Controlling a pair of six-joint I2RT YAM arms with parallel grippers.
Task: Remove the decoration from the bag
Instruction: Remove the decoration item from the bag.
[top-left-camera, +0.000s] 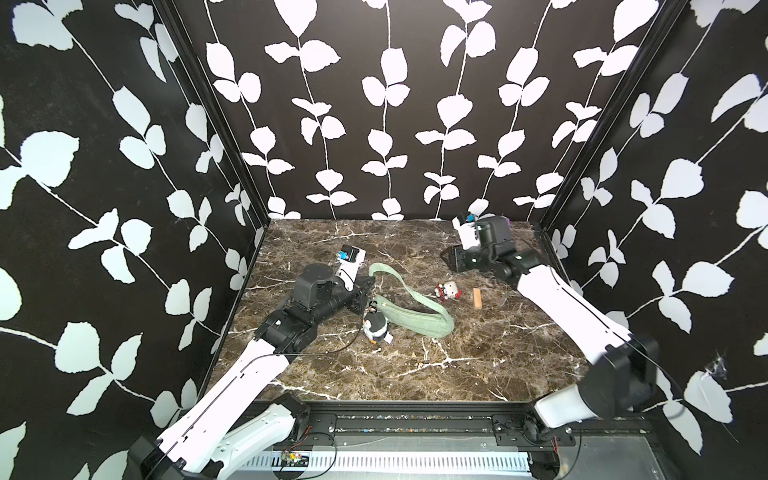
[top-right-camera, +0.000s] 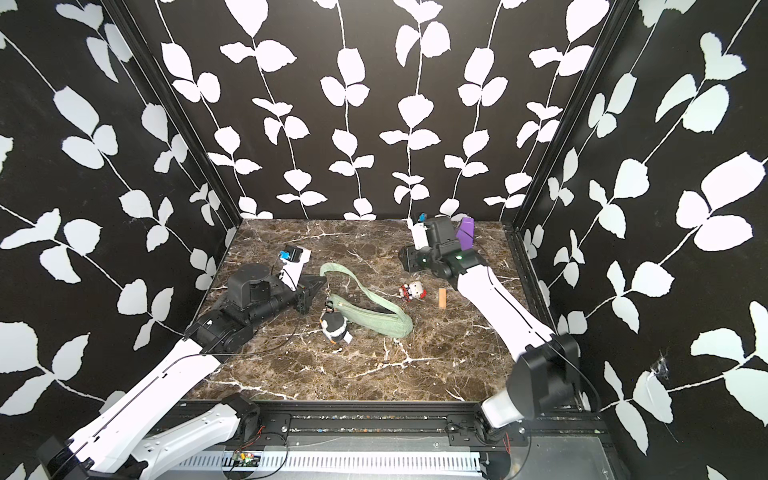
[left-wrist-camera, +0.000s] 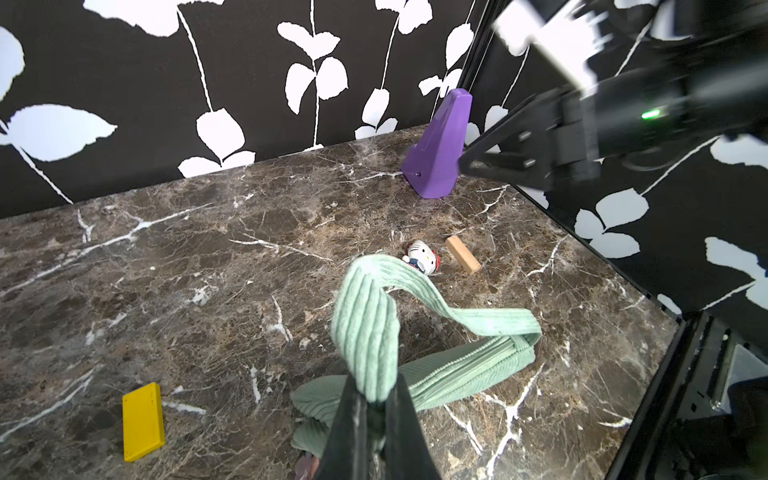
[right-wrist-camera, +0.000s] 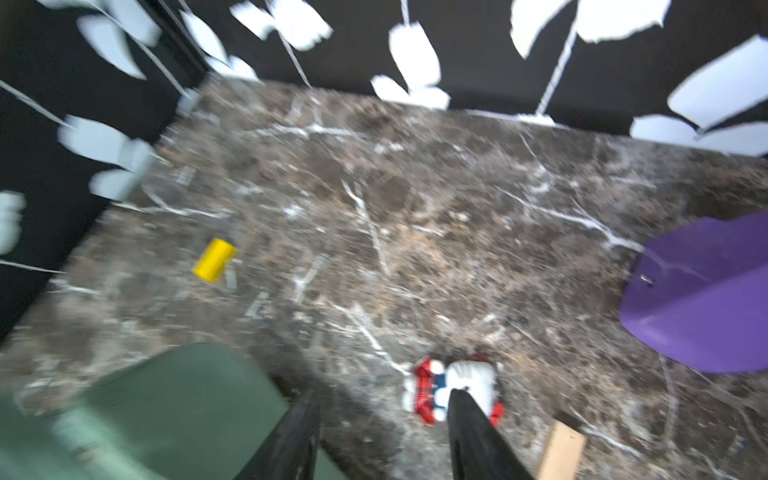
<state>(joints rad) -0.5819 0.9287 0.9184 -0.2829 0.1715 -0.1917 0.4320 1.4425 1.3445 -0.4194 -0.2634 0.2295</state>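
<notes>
Pinching the bag (top-left-camera: 415, 322) by its limp strap (left-wrist-camera: 365, 332), your left gripper (left-wrist-camera: 376, 386) is clamped; right gripper (right-wrist-camera: 382, 395) gapes empty.
Penguin charm (top-left-camera: 374, 326) looks light, squashy: take its body.

Dark brown marble-patterned table (top-left-camera: 415, 365) with white veins across it. A green bag (top-left-camera: 415, 322) lies near the middle, its body flat on the surface and its strap running off toward the far left. A penguin toy (top-left-camera: 375, 328) lies at the bag's left end, touching it. A cat figure (top-left-camera: 448, 290) lies beyond the bag, apart from it. A wooden block (top-left-camera: 478, 298) lies just beside the figure on the right, not touching. A purple wedge (top-right-camera: 465, 232) stands upright by the far right corner. A yellow block (left-wrist-camera: 142, 422) lies flat, well apart from the bag; it shows only in the wrist views.
</notes>
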